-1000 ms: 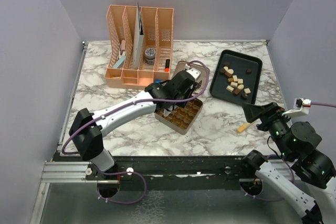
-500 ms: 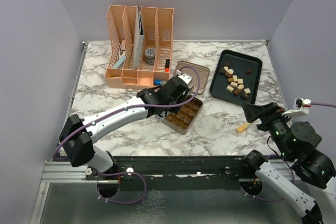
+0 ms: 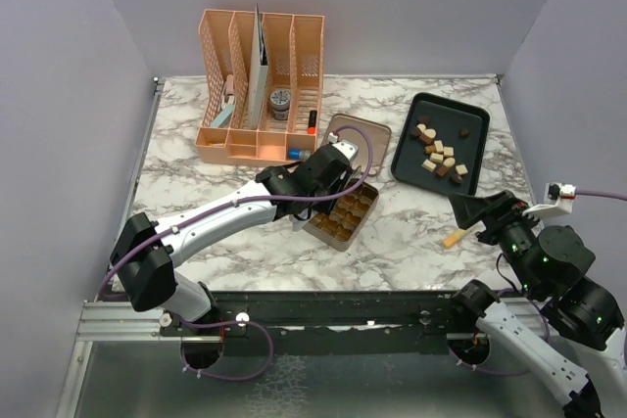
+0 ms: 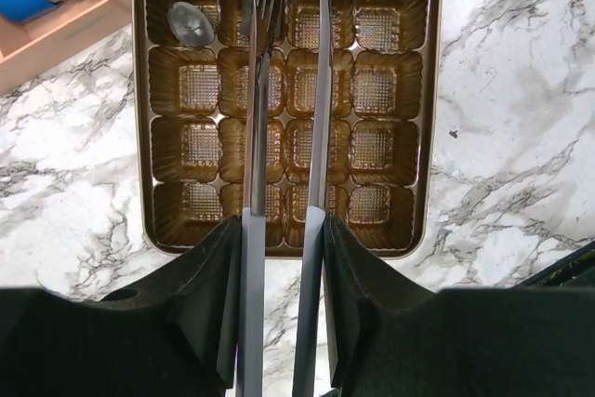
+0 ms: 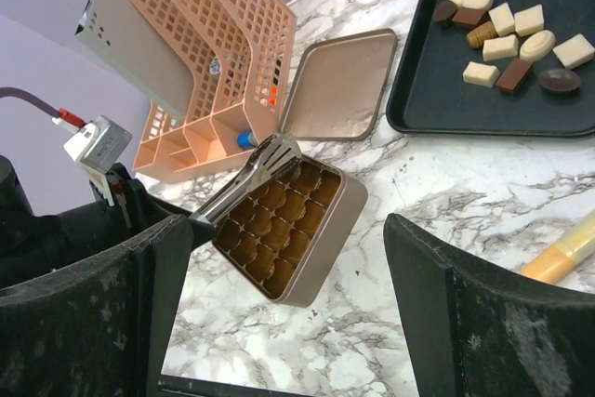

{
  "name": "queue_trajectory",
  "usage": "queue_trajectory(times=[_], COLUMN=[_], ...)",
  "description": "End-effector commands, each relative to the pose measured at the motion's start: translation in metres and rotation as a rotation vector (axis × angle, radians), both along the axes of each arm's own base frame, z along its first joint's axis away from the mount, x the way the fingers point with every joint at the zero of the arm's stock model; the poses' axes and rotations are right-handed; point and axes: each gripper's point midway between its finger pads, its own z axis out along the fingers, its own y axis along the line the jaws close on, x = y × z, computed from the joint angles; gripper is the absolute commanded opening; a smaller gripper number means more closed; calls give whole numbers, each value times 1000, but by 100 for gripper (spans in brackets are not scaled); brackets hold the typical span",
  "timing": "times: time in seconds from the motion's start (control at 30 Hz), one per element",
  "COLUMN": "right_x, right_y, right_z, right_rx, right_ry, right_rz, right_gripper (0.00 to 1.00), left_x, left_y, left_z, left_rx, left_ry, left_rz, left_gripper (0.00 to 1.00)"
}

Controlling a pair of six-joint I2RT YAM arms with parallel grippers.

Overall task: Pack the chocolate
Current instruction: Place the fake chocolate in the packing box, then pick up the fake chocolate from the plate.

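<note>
Hanging over the near right corner of the table (image 3: 196, 173), the right gripper (image 3: 482, 210) has its fingers spread wide and holds nothing. Just beside it on the marble lies a small yellow stick (image 3: 454, 238).

Further in, at the middle, stands the gold tin (image 5: 321, 262) without its cover. Its square cups look empty; one corner cup shows a shiny spot that I cannot identify. Above the tin, the left gripper (image 4: 282, 267) pinches a pair of metal tongs (image 5: 251, 178) between its fingers. The tongs point down at the far rows of cups, and their tips hold a dark brown piece of chocolate.

Behind the tin, the lid (image 5: 339, 86) lies flat. To the far right is a dark tray (image 3: 470, 115), and most of the chocolate (image 3: 439, 156) is on it, well apart from the tin. At the far left stands a peach organizer (image 3: 260, 85).
</note>
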Motion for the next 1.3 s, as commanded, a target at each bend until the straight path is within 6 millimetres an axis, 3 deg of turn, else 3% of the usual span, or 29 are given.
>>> queue_trajectory(times=[0.0, 0.37, 0.8, 1.07, 1.27], right_x=[4, 6, 5, 5, 3], right_y=[0, 2, 3, 3, 0], right_z=[-4, -5, -3, 0, 4], right_rx=[-1, -2, 5, 9, 10], right_ry=[10, 13, 10, 2, -7], right_rz=[-19, -13, -9, -7, -15], right_gripper=[88, 88, 88, 88, 88], left_x=[-6, -11, -3, 21, 44], left_y=[-6, -6, -12, -51, -88], left_z=[5, 4, 22, 55, 56], left_rx=[-51, -62, -94, -169, -185], left_ry=[18, 36, -2, -66, -98], left_rz=[-17, -27, -18, -71, -102], left_gripper=[37, 43, 46, 45, 45])
